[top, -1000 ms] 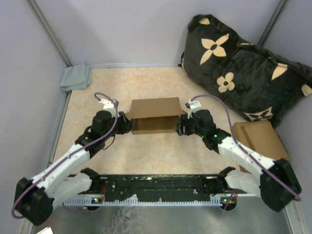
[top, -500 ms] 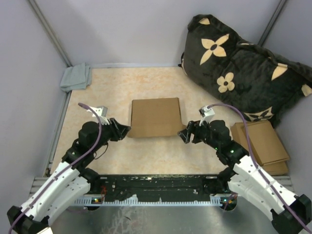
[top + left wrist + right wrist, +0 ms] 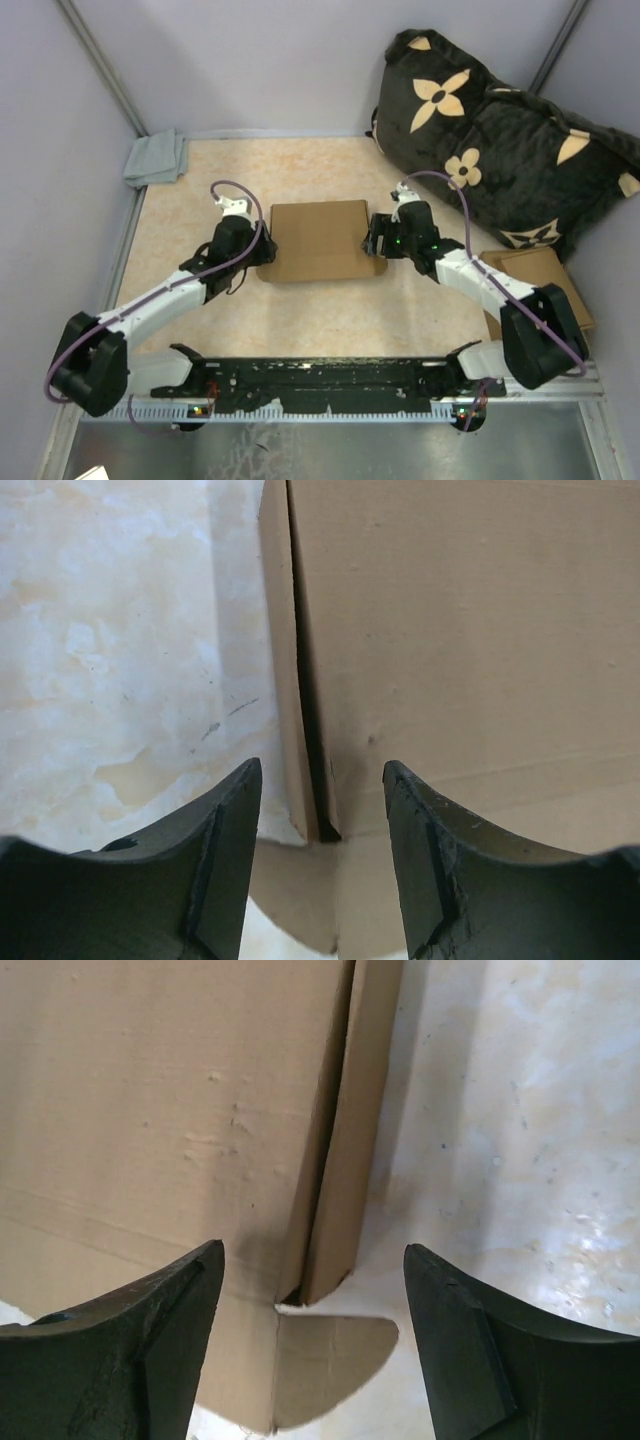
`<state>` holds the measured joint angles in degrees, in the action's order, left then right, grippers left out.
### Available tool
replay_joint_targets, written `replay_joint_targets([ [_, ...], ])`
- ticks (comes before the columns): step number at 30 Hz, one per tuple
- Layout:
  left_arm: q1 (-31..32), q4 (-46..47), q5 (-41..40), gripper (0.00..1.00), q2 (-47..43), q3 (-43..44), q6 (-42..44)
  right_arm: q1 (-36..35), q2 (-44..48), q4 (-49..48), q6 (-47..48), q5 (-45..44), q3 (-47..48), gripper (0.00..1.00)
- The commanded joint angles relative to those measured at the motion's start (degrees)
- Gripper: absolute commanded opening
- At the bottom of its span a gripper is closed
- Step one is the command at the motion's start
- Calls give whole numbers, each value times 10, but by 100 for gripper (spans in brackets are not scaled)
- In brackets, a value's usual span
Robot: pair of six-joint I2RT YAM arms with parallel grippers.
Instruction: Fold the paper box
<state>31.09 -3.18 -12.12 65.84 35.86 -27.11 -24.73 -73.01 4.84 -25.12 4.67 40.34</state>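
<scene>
The paper box [image 3: 318, 240] is plain brown cardboard and lies in the middle of the table with its lid panel flat on top. My left gripper [image 3: 263, 243] is open at the box's left edge. In the left wrist view the open gripper [image 3: 320, 770] straddles the gap between the side wall [image 3: 283, 680] and the lid [image 3: 460, 630], above a rounded tab [image 3: 300, 890]. My right gripper [image 3: 373, 238] is open at the box's right edge. In the right wrist view the gripper [image 3: 312, 1250] straddles the right side wall [image 3: 350, 1160], beside the lid [image 3: 170, 1090], with a rounded tab [image 3: 335, 1350] on the table.
A black pillow with tan flowers [image 3: 490, 140] fills the back right. A pile of brown cardboard pieces [image 3: 535, 280] lies at the right edge. A grey cloth [image 3: 155, 158] sits in the back left corner. Walls close in the table on three sides.
The lid, raised one second ago, now lies flat. Both grippers pulled back toward the near edge, then came forward again to the box's left and right edges.
</scene>
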Motion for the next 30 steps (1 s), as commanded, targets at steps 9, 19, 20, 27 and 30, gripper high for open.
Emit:
replay_joint_targets([
  [9, -5, 98, -5, 56, 122, 21, 21, 1, -146, -130, 4, 86, 52, 48],
  [19, -14, 90, -32, 55, 140, 65, 45, 1, -172, -99, 1, 33, 115, 50],
  [20, -15, 78, -44, 55, 138, 76, 47, 1, -168, -84, 2, 15, 124, 53],
  [27, -23, -14, -139, 69, 77, 96, 7, 1, -81, 34, -55, -95, 169, 41],
  [30, -22, 5, -79, 72, 26, 36, 3, 3, -41, 21, -1, 1, 119, 66],
])
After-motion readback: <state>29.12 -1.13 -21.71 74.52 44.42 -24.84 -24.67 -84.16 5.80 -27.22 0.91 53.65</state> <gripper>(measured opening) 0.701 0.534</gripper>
